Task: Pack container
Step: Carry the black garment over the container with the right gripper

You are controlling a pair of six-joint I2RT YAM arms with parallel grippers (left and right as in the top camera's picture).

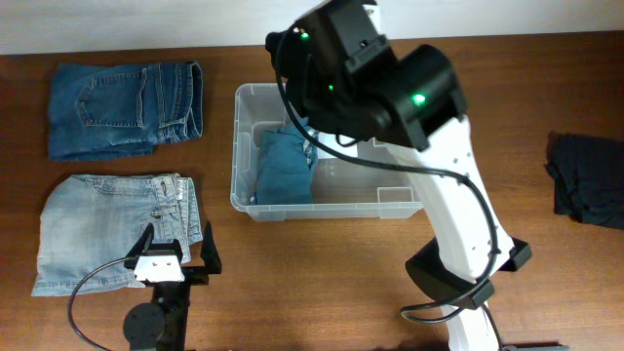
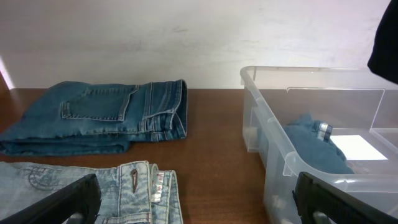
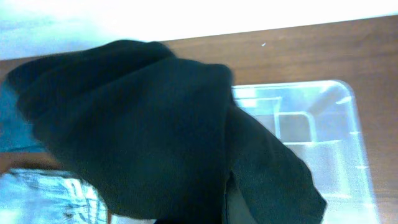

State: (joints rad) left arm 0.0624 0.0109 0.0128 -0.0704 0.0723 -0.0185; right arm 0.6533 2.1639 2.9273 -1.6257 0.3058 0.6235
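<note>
From here I see a dark garment (image 3: 155, 130) hanging close before the lens and filling most of my view. Behind it, at right, the clear container (image 3: 333, 165) sits on the brown table (image 3: 298, 50). Pale jeans (image 3: 56, 193) show at lower left.

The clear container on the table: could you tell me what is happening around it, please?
The right arm holds a dark garment over the container, which already has a folded blue garment inside. The left gripper sits open by the light jeans; darker jeans and another dark garment lie on the table.
</note>
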